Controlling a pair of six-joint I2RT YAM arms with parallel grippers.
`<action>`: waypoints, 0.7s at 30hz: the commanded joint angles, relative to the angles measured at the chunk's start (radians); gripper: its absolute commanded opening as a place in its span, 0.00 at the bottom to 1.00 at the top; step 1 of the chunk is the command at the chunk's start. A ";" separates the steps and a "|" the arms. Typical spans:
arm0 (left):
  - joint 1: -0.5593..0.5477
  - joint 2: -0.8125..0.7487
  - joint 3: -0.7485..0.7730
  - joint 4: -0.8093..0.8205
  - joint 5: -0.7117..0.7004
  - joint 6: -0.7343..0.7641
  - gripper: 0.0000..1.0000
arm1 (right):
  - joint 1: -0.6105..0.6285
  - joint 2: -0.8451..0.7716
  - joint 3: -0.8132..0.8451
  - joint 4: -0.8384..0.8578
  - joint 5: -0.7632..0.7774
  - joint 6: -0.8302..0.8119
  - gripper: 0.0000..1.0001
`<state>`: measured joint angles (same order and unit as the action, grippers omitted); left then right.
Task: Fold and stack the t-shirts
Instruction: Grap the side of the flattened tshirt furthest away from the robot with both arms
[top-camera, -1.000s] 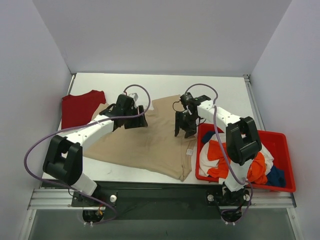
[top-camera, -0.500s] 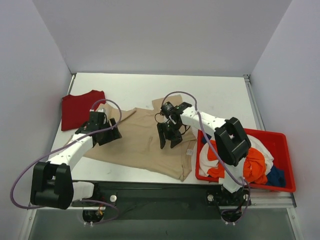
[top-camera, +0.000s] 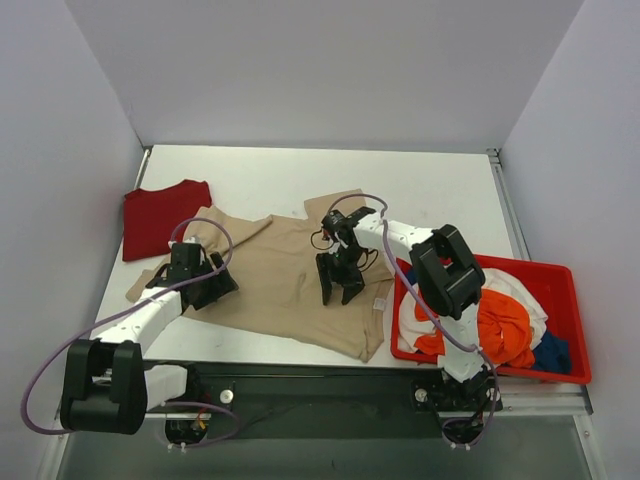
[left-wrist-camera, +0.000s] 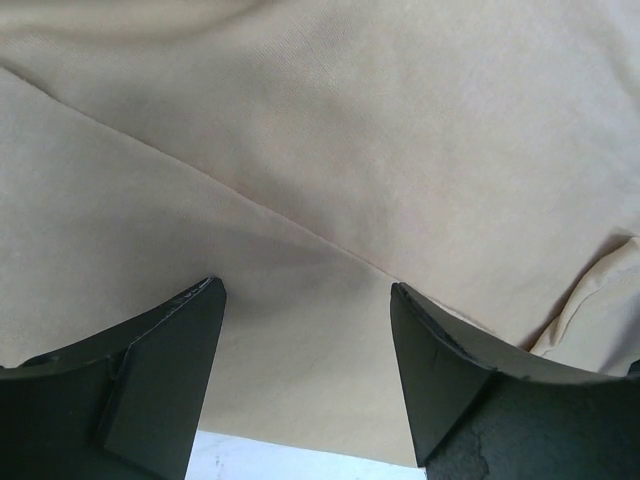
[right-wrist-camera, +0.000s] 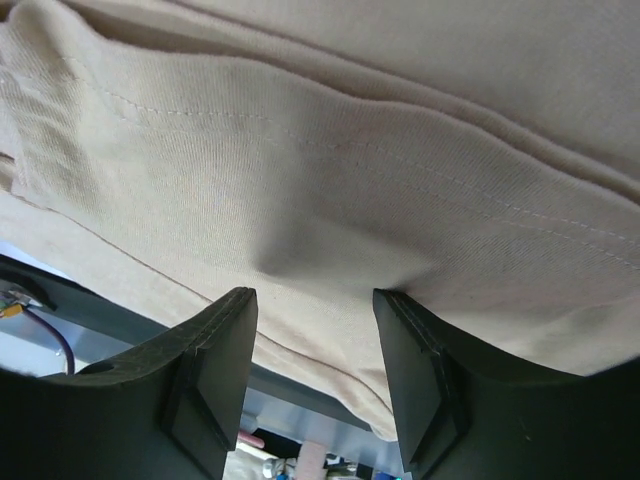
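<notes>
A large beige t-shirt (top-camera: 270, 280) lies partly folded across the middle of the table. My left gripper (top-camera: 205, 288) is open, low over its left part; the left wrist view shows beige cloth (left-wrist-camera: 330, 180) between and beyond the spread fingers. My right gripper (top-camera: 340, 290) is open, pressed down on the shirt's right part near its front hem (right-wrist-camera: 320, 200). A dark red t-shirt (top-camera: 160, 215) lies flat at the back left. Orange (top-camera: 505, 335), white (top-camera: 415, 315) and blue (top-camera: 552, 355) tees are heaped in the red bin (top-camera: 565, 285).
The red plastic bin stands at the front right, close beside my right arm. The table's front edge (top-camera: 270, 352) runs just below the beige shirt's hem. White walls close in the left, back and right sides.
Both grippers have moved toward the front of the table across the beige shirt, the left one also far to the left. The shirt's back edge has stayed in about the same place.
</notes>
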<state>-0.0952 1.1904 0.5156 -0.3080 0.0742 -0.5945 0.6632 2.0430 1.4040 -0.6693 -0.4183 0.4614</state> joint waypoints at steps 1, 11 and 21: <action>0.002 -0.003 -0.074 -0.043 0.021 -0.067 0.78 | -0.028 0.051 -0.030 -0.039 0.058 -0.018 0.52; -0.023 -0.262 -0.213 -0.098 0.053 -0.195 0.78 | -0.056 0.029 -0.059 -0.088 0.091 -0.035 0.52; -0.136 -0.359 -0.137 -0.210 -0.002 -0.265 0.78 | -0.057 -0.036 -0.096 -0.113 0.130 -0.041 0.52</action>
<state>-0.2123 0.8421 0.3294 -0.3824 0.0937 -0.8322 0.6140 2.0151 1.3376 -0.7364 -0.4015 0.4591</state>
